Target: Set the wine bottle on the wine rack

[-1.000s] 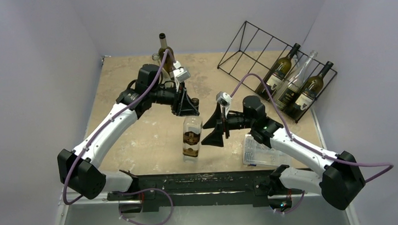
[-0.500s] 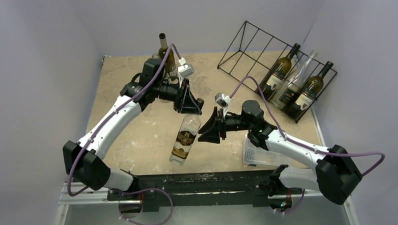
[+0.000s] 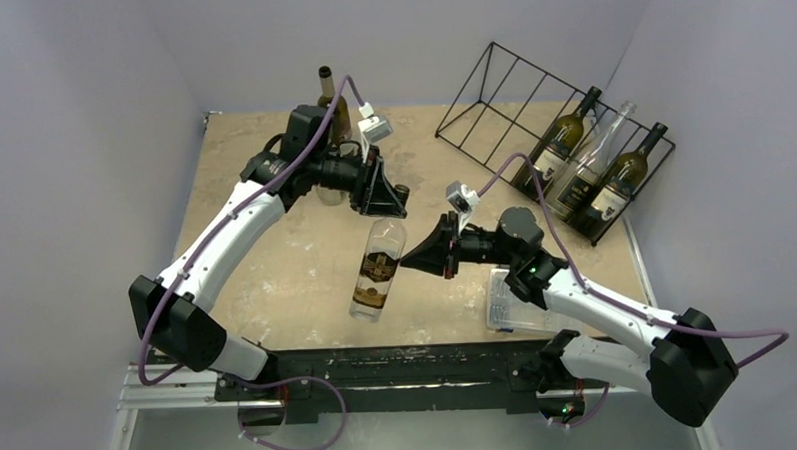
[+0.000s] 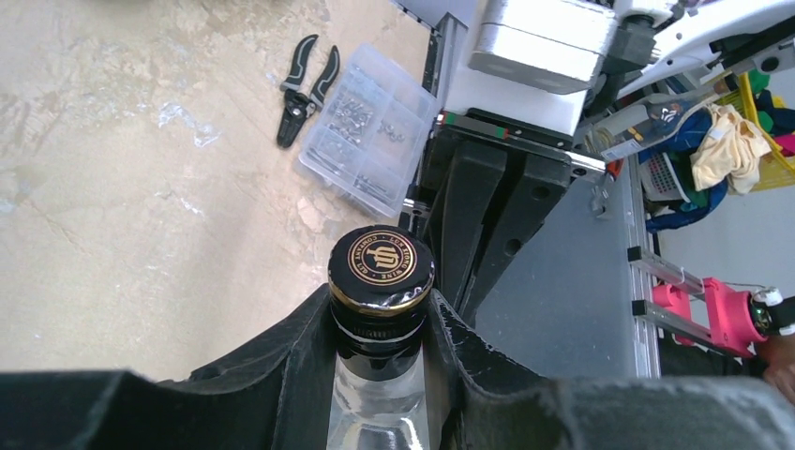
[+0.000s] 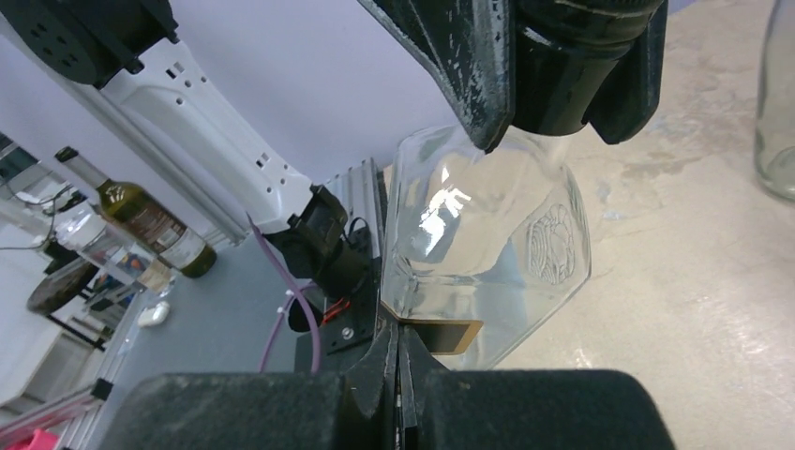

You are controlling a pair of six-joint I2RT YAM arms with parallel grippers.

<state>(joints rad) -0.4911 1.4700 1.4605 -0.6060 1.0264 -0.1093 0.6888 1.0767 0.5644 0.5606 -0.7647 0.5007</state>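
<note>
The wine bottle (image 3: 378,271) is clear glass with a black cap (image 4: 381,266) and a dark label. It hangs tilted above the table's middle. My left gripper (image 3: 389,210) is shut on its neck just under the cap, its fingers (image 4: 281,375) on both sides. My right gripper (image 3: 404,265) is shut with nothing between its jaws, and its tips (image 5: 397,347) touch the bottle's side (image 5: 487,234) at the label edge. The wine rack (image 3: 500,91), a black wire frame, stands at the back right, its left slots bare.
Three bottles (image 3: 597,163) lie in the rack's right slots. A dark bottle (image 3: 326,92) stands at the back behind my left arm. A clear parts box (image 3: 517,301) sits under my right forearm, with pliers (image 4: 305,84) beside it.
My right gripper went from wide open to shut and its tips came up against the bottle's side. My left gripper tilted the bottle, swinging its base to the left.
</note>
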